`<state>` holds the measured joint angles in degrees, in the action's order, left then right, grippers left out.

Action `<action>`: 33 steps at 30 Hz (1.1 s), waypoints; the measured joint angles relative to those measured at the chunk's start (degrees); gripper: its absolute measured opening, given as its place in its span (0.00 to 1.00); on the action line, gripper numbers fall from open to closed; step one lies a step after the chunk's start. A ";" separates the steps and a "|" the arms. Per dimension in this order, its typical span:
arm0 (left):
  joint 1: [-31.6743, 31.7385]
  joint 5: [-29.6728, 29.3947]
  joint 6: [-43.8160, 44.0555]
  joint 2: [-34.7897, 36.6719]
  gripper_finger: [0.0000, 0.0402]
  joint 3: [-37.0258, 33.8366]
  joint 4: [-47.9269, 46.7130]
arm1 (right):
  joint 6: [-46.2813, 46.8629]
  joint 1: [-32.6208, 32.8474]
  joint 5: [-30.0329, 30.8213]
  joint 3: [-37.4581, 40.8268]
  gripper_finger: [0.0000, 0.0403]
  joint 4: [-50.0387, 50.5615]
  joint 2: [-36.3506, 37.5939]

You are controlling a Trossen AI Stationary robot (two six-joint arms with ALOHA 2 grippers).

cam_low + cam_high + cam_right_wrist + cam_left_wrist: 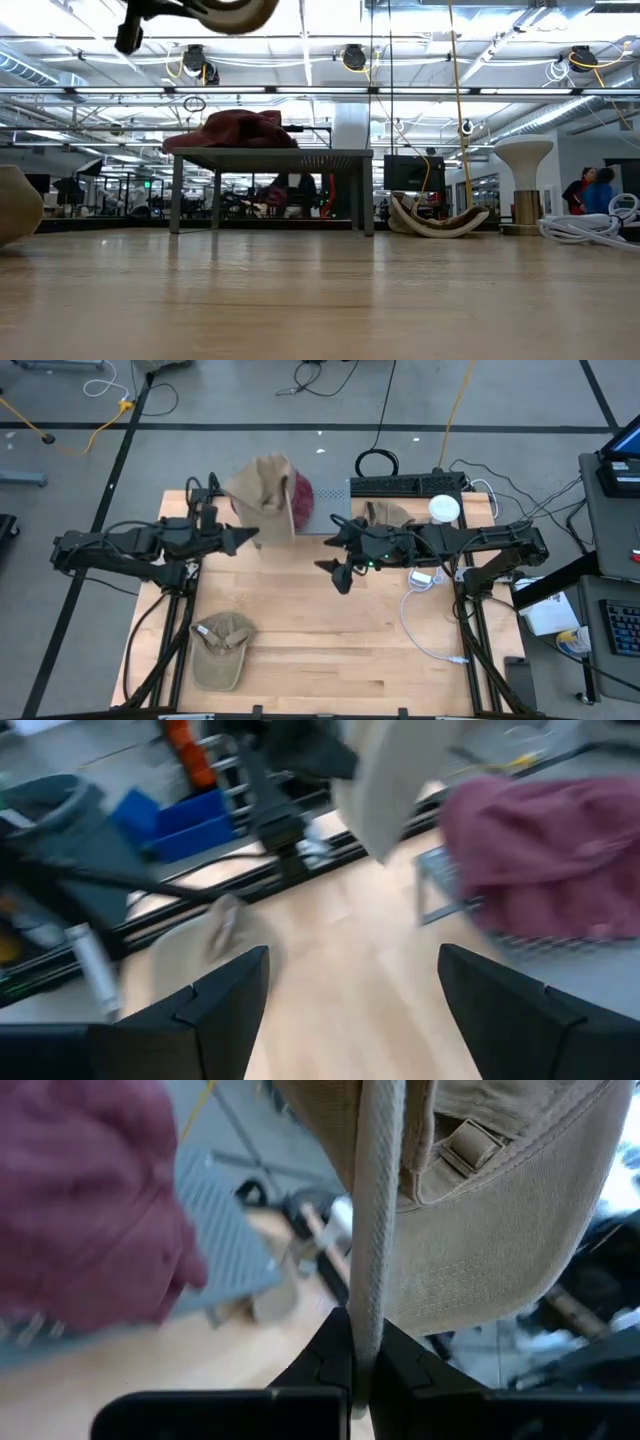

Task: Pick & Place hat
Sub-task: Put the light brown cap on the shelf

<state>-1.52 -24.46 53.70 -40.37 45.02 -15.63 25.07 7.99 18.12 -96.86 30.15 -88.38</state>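
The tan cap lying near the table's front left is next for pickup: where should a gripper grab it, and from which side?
Probably the brim. The tan cap lies flat with its brim pointing at the front edge, thin enough to pinch; come from above with the free right gripper.

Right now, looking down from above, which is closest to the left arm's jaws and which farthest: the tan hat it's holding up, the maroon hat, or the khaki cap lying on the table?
1. Tan hat: pinched in the left gripper, raised beside it.
2. Maroon hat: just past the tan one, on the grey rack at the table's far edge.
3. Khaki cap: farthest, at the near left of the table.
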 joint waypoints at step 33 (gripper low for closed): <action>-0.02 -3.85 -26.86 -23.00 0.02 13.97 39.75 | -32.75 -4.53 13.40 0.02 0.65 -21.71 1.13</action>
<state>-1.54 -28.32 26.84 -63.37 58.99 24.12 -7.68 3.46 31.52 -96.83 8.44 -87.25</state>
